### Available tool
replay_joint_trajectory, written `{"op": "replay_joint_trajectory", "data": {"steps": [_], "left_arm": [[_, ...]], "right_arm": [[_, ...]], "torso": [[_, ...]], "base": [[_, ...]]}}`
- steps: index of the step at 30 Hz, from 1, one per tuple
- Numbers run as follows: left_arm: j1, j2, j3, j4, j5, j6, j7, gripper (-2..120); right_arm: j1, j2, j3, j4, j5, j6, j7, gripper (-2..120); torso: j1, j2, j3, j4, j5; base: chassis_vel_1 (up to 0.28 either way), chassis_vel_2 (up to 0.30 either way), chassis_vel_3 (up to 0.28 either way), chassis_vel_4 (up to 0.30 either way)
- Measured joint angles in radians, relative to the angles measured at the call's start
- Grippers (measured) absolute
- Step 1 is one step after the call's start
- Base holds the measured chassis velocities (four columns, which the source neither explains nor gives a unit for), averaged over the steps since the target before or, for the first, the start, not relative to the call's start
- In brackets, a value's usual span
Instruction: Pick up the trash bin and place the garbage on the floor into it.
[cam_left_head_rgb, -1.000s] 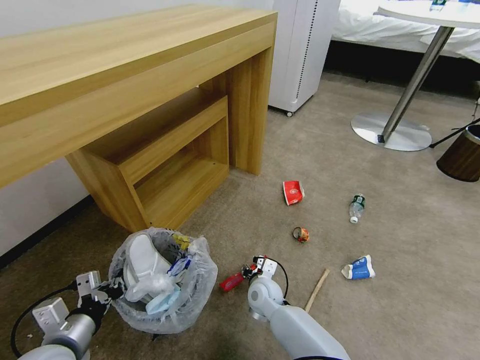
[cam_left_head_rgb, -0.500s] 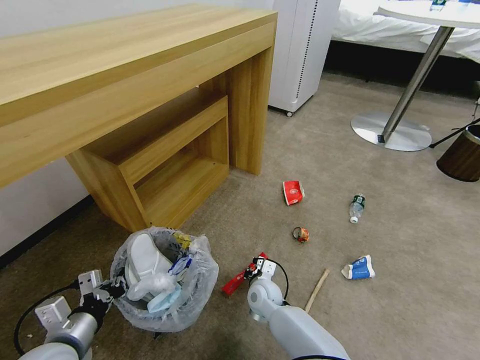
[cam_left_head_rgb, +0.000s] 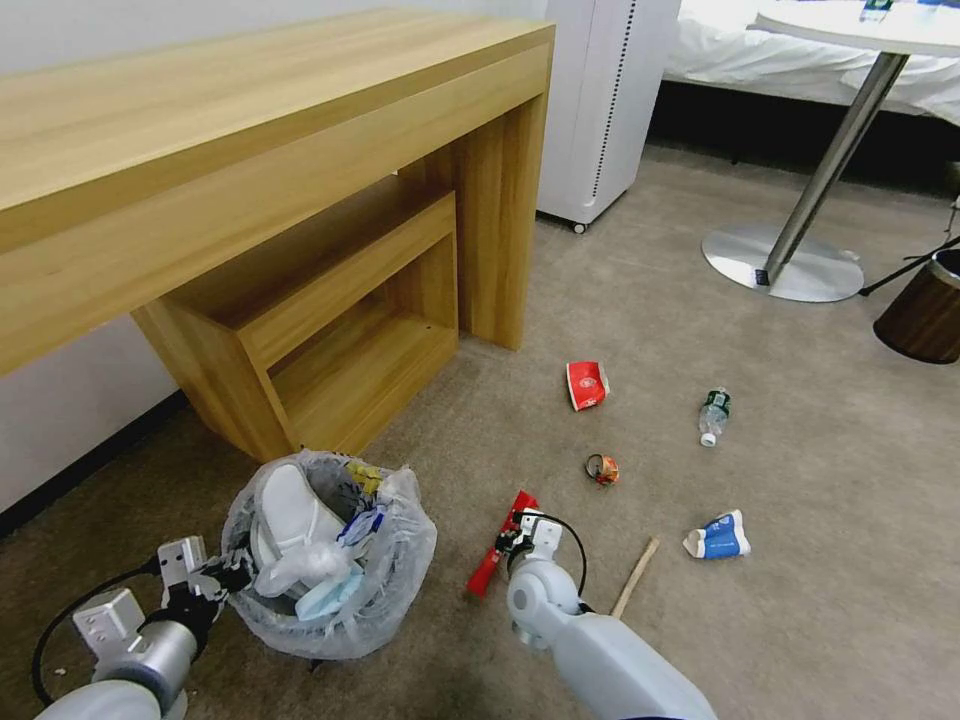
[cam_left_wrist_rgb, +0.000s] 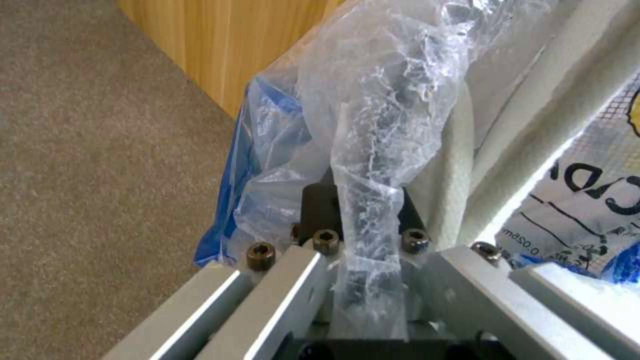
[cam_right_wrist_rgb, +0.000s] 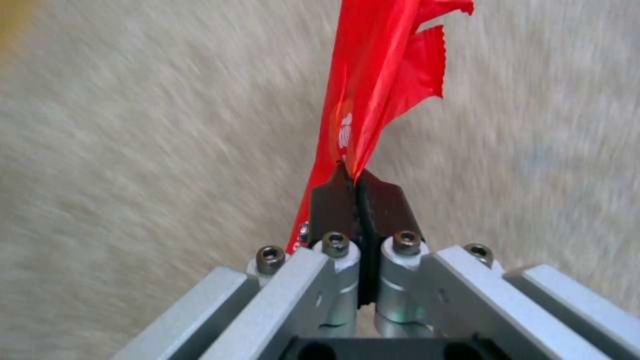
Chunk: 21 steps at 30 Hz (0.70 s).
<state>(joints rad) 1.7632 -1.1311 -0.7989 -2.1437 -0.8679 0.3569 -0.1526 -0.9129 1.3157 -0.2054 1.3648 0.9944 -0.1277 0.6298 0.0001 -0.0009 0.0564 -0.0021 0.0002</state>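
- Right gripper (cam_left_head_rgb: 512, 535) pinching red wrapper (cam_left_head_rgb: 497, 545) above carpet, beside trash bin (cam_left_head_rgb: 330, 560).
- Left gripper (cam_left_head_rgb: 232, 578) clamped on bin's bag rim.

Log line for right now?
left claw: shut on bin bag | right claw: shut on red wrapper | floor: cup, bottle, carton, stick

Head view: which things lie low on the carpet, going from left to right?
Left gripper → bag-lined round trash bin → long red wrapper in right gripper → thin wooden stick → blue-white crushed carton.
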Motion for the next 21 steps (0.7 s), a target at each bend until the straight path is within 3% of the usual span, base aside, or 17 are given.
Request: {"op": "replay_joint_trajectory", "data": {"steps": [6,9,10,13,21], "left_arm": [[-0.003,0.003,0.0,0.001,-0.003,0.0,-0.002,0],[-0.007,0.004,0.003,-0.001,-0.003,0.0,-0.003,0],[-0.007,0.004,0.003,-0.001,-0.003,0.0,-0.003,0],[-0.009,0.001,0.005,-0.012,-0.003,0.0,-0.003,0],[0.002,-0.002,0.001,-0.039,-0.003,0.001,-0.003,0]], "right_arm": [[-0.048,-0.119,0.046,0.194,-0.006,0.033,-0.041,0],[-0.073,-0.259,0.094,0.396,-0.007,0.072,-0.093,0],[-0.073,-0.259,0.094,0.396,-0.007,0.072,-0.093,0],[-0.042,-0.375,0.099,0.594,0.02,0.13,-0.163,0],[0.121,-0.477,0.013,0.791,0.061,0.194,-0.28,0]], "torso": [[0.0,0.0,0.0,0.0001,0.0003],[0.0,0.0,0.0,-0.0004,0.0003],[0.0,0.0,0.0,-0.0004,0.0003],[0.0,0.0,0.0,-0.0002,-0.0001],[0.0,0.0,0.0,0.0001,-0.0002]], "base": [[0.0,0.0,0.0,0.0],[0.0,0.0,0.0,0.0],[0.0,0.0,0.0,0.0],[0.0,0.0,0.0,0.0],[0.0,0.0,0.0,0.0]]}}
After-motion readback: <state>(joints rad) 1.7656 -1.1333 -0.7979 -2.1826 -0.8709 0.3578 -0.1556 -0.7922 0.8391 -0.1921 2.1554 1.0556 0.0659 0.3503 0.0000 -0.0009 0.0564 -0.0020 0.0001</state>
